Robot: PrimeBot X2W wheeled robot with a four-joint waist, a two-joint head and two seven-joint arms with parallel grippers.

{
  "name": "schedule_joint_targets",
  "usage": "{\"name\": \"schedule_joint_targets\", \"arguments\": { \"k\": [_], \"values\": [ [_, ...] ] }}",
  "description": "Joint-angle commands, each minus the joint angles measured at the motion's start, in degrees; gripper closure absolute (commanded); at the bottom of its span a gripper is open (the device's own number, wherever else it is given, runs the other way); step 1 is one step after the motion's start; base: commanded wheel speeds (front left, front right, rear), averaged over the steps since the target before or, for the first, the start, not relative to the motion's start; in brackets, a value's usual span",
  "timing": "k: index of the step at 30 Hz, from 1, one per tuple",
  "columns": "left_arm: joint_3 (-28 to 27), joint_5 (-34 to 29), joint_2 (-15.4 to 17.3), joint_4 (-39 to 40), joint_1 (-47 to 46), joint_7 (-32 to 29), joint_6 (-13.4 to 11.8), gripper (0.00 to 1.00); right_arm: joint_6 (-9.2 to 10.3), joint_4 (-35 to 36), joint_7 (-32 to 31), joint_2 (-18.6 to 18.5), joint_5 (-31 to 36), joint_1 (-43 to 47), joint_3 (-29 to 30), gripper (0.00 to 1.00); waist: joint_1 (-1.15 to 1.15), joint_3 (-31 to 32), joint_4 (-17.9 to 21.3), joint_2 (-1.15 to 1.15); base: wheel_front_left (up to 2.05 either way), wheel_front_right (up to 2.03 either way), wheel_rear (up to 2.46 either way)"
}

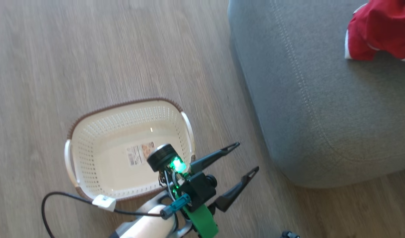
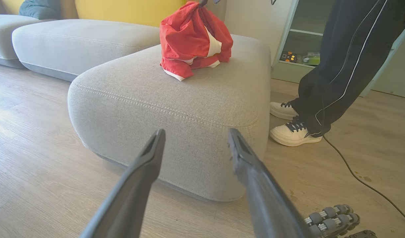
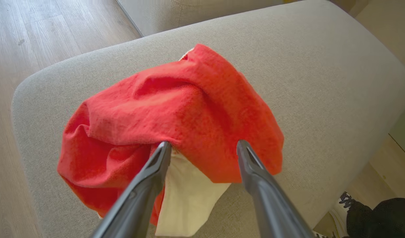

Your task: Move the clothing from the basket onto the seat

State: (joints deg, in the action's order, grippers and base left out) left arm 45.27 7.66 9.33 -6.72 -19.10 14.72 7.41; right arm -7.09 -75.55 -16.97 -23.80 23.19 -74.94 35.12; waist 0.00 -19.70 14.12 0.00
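The red clothing (image 1: 381, 29) with white trim lies bunched on the grey seat (image 1: 321, 99). In the right wrist view my right gripper (image 3: 204, 142) stands open right over the clothing (image 3: 176, 99), its fingertips at the top fold, and a white cloth piece (image 3: 189, 195) shows beneath. From the left wrist view the clothing (image 2: 185, 36) rises in a peak on the seat (image 2: 176, 99). The cream basket (image 1: 123, 105) sits on the floor with just a paper label (image 1: 140, 154) inside. My left gripper (image 1: 248, 156) is open, holding nothing, low between basket and seat.
A person's legs in dark striped trousers (image 2: 347, 59) and white shoes (image 2: 293, 134) stand at the seat's far side. A thin cable (image 2: 361, 180) trails over the wooden floor. Another grey cushion (image 2: 80, 39) and a pale green shelf (image 2: 298, 49) lie beyond.
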Motion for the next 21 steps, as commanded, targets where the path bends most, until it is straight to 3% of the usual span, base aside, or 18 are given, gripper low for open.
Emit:
{"name": "schedule_joint_targets", "arguments": {
  "k": [1, 9, 21],
  "values": [
    [-1.6, 0.4, -1.0, 1.4, 0.3, 0.3, 0.1, 0.0, -0.4, 1.7, 0.5, -0.7, -1.1, -2.3, -2.0, 0.0, 0.0, 2.4, -0.2, 0.0, 0.0, 0.0, 0.0],
    [-4.3, 0.7, -3.2, 0.8, 3.2, 0.3, 0.1, 0.0, -0.4, 1.6, 6.7, 1.9, -8.5, -1.8, -11.3, 0.0, 0.0, 8.0, -0.9, 0.0, 0.0, 0.0, 0.0],
    [-15.4, 0.2, -5.7, 1.5, 6.9, 0.3, 0.0, 0.0, -0.4, 5.1, 29.2, 6.7, -24.5, 3.4, -35.5, 0.0, 0.0, 16.2, -4.7, 0.0, 0.0, 0.0, 0.0]
  ]
}}
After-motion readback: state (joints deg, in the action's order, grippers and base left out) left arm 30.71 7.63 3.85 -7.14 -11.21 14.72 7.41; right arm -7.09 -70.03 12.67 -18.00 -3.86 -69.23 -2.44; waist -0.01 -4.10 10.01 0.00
